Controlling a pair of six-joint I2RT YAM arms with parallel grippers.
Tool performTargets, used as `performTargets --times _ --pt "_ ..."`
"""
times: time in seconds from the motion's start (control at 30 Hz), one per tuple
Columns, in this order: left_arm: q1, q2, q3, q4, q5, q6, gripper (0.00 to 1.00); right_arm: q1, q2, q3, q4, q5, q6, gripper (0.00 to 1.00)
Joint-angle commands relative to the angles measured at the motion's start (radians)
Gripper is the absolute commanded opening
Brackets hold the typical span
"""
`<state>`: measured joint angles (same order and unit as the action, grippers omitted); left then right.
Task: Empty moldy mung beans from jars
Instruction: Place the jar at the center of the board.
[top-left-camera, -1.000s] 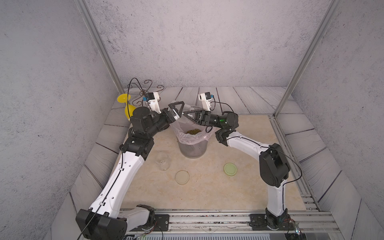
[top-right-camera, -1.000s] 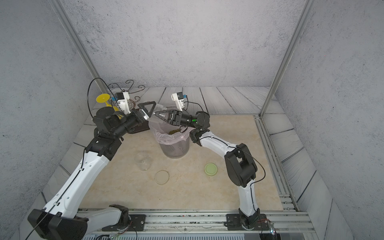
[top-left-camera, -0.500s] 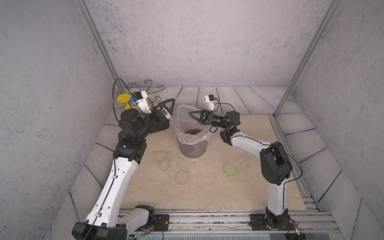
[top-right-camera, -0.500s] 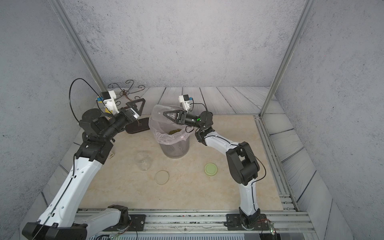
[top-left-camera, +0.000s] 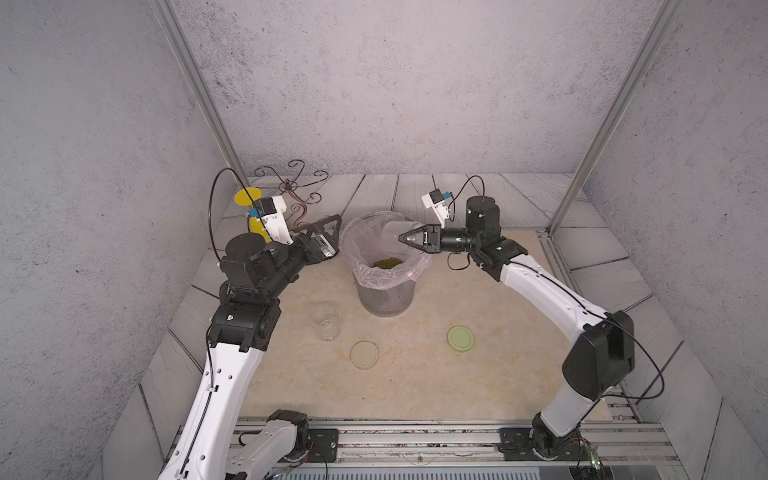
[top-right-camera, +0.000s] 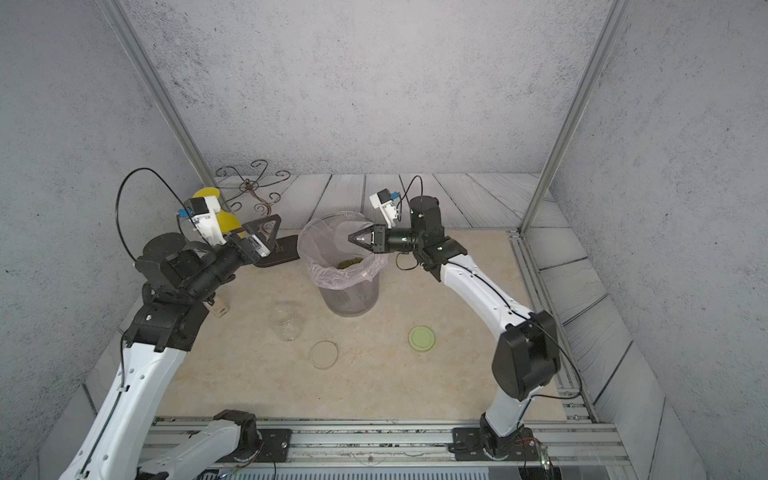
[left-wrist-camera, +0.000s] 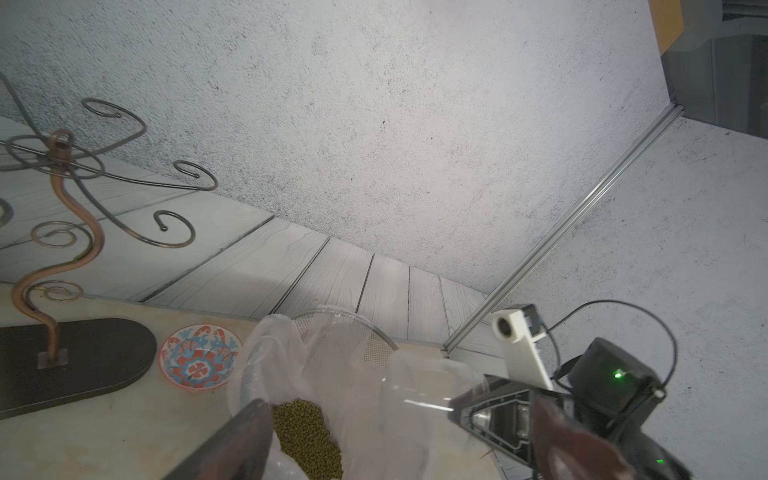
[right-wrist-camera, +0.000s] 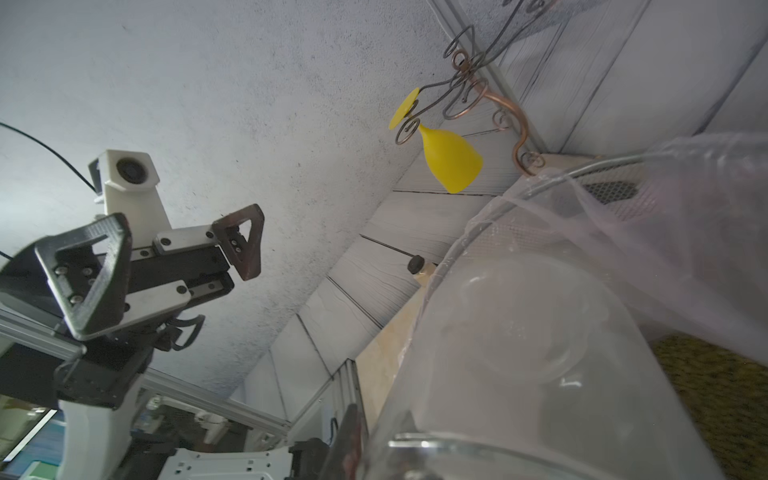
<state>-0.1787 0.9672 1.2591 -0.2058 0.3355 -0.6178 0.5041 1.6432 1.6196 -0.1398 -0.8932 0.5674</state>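
Observation:
My right gripper (top-left-camera: 402, 239) (top-right-camera: 352, 239) is shut on a clear glass jar (top-left-camera: 390, 236) (left-wrist-camera: 424, 390) (right-wrist-camera: 540, 353), lying on its side over the bin with nothing in it. Olive-green mung beans (top-left-camera: 386, 262) (top-right-camera: 351, 262) (left-wrist-camera: 307, 432) lie in the lined grey bin (top-left-camera: 384, 299). A second jar (top-left-camera: 325, 322) (top-right-camera: 286, 321) stands upright and bare on the table, left of the bin. In front lie a beige lid (top-left-camera: 364, 354) and a pale green lid (top-left-camera: 460, 338). My left gripper (top-left-camera: 323, 240) (top-right-camera: 262, 239) hangs open beside the bin's left rim, holding nothing.
A scrolled metal stand (top-left-camera: 297, 195) on a dark base (top-right-camera: 280, 255) carries a yellow cup (right-wrist-camera: 451, 160) at the back left. A patterned bowl (left-wrist-camera: 199, 361) sits behind the bin. A small black-capped bottle (right-wrist-camera: 415, 264) stands left. Walls close three sides; a rail (top-left-camera: 415, 436) runs along the front.
My left arm has drawn back to the left, away from the bin's rim, still open. The right gripper has pulled slightly right with the jar, still over the bin.

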Motion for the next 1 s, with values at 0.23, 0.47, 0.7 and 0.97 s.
performTargets --times 0.23,0.47,0.7,0.97 --pt "0.008 -0.079 -0.017 -0.159 0.0 0.107 0.98 -0.022 -0.231 0.153 -0.689 0.283 -0.431 0.0" --pt "0.008 -0.135 -0.092 -0.197 0.017 0.122 0.98 -0.041 -0.208 0.057 -0.891 0.621 -0.462 0.0" --pt "0.008 -0.171 -0.144 -0.253 0.027 0.159 0.98 -0.049 -0.055 -0.039 -0.745 0.589 -0.425 0.0" --pt "0.008 -0.21 -0.181 -0.3 0.015 0.191 0.98 -0.065 0.282 0.183 -0.811 0.678 -0.463 0.0"
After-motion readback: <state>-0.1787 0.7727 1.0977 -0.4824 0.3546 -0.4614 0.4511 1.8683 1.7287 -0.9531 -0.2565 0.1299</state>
